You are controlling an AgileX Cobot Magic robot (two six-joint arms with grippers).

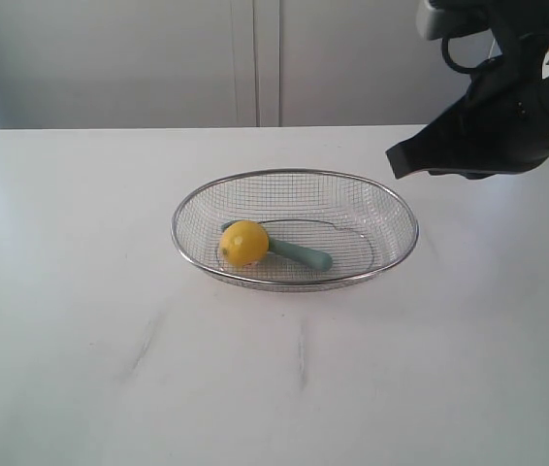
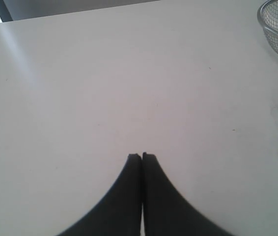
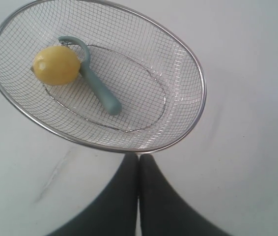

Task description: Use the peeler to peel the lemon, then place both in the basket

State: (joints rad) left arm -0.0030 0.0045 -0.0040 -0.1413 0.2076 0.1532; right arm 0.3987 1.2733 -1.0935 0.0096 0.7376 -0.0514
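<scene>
The silver wire-mesh basket point(image 1: 391, 209) stands in the middle of the white table. Inside it lies the yellow lemon point(image 1: 244, 243), resting against the teal peeler point(image 1: 302, 254); its curved head is partly hidden behind the lemon. In the right wrist view the lemon point(image 3: 56, 65) and peeler point(image 3: 98, 90) lie at one end of the basket point(image 3: 198, 86). My right gripper point(image 1: 398, 162) hangs shut and empty above the table, off the basket's back right rim; its tips point(image 3: 139, 157) sit pressed together. My left gripper point(image 2: 142, 156) is shut, empty, over bare table, and is out of the exterior view.
The white table point(image 1: 80, 320) carries faint grey scuff marks point(image 1: 145, 348) in front of the basket. A pale wall with a vertical panel seam point(image 1: 257, 63) runs behind the table's far edge. The basket's rim point(image 2: 276, 29) shows at the corner of the left wrist view.
</scene>
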